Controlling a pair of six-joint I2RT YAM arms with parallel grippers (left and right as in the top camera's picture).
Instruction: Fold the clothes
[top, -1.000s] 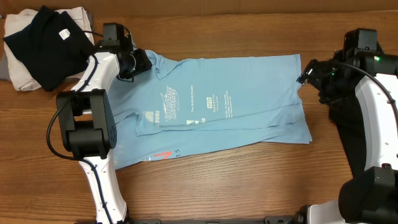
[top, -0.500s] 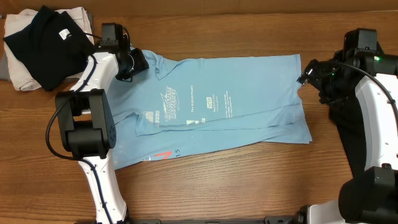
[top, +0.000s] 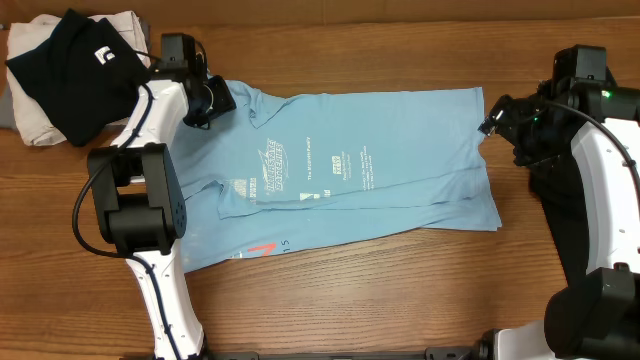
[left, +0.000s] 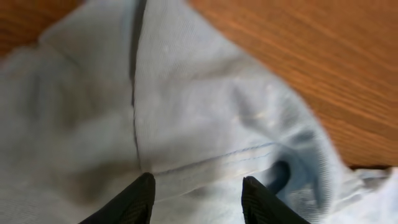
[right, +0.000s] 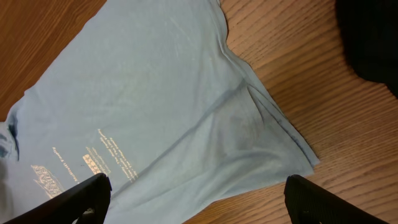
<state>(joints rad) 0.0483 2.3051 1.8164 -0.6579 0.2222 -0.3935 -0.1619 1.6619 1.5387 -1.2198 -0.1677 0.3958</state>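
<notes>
Shirt (top: 360, 165) lies spread across the desk (top: 400, 300), light blue, with a lengthwise crease along its near side. Your left hand (left: 198, 182) hangs over the collar seam, fingers apart, gripping nothing. Your right hand (right: 198, 183) is wide apart above the hem end. Risk: if you pinch only the top layer at the collar, the lower layer likely lags and skews the fold.

1 blue T-shirt (top: 390, 150), 2 black garments (top: 65, 80), 1 beige cloth (top: 32, 130), 2 grippers (left gripper (top: 213, 100), right gripper (top: 490, 122)).
</notes>
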